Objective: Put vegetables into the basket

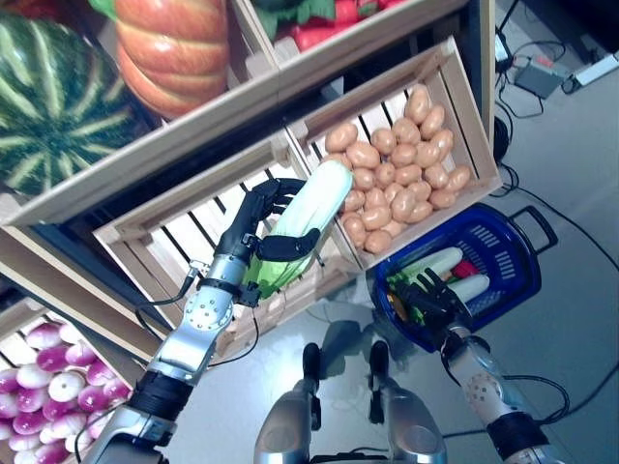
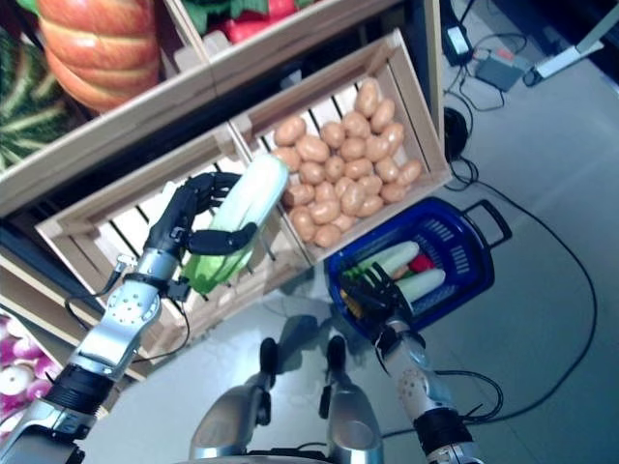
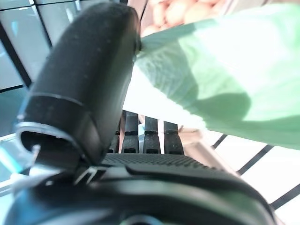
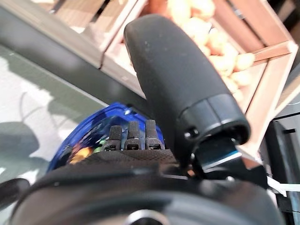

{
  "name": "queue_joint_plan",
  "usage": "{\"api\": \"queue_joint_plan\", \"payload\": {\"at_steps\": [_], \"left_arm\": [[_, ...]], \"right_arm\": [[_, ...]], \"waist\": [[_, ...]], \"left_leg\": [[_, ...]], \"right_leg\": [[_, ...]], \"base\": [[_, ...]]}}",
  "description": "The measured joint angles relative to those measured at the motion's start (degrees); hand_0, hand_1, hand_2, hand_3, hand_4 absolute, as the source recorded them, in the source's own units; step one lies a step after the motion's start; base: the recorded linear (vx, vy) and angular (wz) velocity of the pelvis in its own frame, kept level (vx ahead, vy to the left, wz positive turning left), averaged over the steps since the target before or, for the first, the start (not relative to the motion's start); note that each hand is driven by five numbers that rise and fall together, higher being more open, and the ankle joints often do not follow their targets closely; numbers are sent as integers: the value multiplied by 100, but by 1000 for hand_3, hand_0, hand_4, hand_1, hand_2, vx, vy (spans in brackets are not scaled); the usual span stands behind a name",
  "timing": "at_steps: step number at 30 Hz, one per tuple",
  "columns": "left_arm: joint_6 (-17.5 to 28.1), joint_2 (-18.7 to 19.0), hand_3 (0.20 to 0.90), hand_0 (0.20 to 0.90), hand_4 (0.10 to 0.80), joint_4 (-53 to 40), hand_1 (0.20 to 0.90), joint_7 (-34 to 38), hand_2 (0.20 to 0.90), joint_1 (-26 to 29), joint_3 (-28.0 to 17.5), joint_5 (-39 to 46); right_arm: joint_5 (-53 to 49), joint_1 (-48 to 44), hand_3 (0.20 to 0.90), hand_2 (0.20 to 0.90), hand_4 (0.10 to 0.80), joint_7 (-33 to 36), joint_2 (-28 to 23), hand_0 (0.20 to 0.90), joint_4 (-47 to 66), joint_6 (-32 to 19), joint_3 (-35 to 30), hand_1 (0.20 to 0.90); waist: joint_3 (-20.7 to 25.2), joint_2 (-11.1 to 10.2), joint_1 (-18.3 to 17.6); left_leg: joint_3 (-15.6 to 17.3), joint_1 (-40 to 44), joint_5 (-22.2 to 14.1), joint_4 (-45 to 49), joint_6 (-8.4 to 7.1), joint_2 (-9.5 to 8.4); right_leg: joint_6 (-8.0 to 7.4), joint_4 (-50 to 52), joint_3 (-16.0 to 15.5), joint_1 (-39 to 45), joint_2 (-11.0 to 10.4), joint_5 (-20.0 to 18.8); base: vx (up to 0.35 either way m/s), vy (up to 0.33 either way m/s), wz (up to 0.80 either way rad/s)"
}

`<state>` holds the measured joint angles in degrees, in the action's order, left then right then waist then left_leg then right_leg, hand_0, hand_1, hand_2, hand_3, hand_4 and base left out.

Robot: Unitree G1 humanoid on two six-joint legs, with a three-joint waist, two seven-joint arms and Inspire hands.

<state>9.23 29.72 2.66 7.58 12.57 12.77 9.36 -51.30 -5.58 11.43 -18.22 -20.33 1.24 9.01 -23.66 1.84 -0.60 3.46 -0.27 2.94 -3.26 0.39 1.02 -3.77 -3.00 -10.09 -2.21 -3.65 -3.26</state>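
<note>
My left hand [image 1: 253,227] is shut on a long pale green and white cabbage [image 1: 308,215], with fingers on its far side and the thumb across the front. It holds the cabbage tilted above the right end of a slatted wooden crate [image 1: 160,242]. The left wrist view shows the cabbage [image 3: 225,79] pressed against the thumb. A blue plastic basket [image 1: 522,280] sits low on the right. It contains two pale vegetables [image 1: 437,261], something red and some greens. My right hand [image 1: 432,298] is open over the basket's near rim [image 4: 117,119].
A crate of potatoes [image 1: 397,164] stands just beyond the basket. On the shelf above are a watermelon [image 1: 48,97] and a pumpkin [image 1: 174,48]. Purple and white turnips [image 1: 48,387] lie at the lower left. Cables and a power strip [image 1: 590,70] run over the floor on the right.
</note>
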Motion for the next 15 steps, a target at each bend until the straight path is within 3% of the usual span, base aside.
{"api": "queue_joint_plan", "payload": {"at_steps": [4, 9, 15], "left_arm": [[3, -65, 300, 300, 400, -190, 300, -330, 300, -377, -48, 367], [51, -713, 300, 300, 400, -312, 300, -1212, 300, -604, -387, 2908], [70, -997, 300, 300, 400, -361, 300, -1727, 300, -949, -411, 3953]], "right_arm": [[143, 280, 900, 900, 800, 103, 205, 900, 57, 0, -230, 900], [244, 468, 900, 900, 800, 102, 451, 900, 57, 0, -418, 900], [398, 811, 900, 900, 800, 86, 574, 900, 153, 15, -404, 900]], "waist": [[359, -66, -9], [559, -149, -12], [1019, -180, -25]], "left_leg": [[7, 293, -1, -161, 0, -2], [31, 539, -13, -179, 11, -4], [77, 622, -44, -182, 1, -1]], "right_leg": [[-20, -204, 5, 301, 19, -12], [-28, -206, 24, 528, 19, -4], [-39, -210, 66, 587, 20, -13]], "base": [[114, 34, -2], [92, 20, -2], [60, 1, -5]]}}
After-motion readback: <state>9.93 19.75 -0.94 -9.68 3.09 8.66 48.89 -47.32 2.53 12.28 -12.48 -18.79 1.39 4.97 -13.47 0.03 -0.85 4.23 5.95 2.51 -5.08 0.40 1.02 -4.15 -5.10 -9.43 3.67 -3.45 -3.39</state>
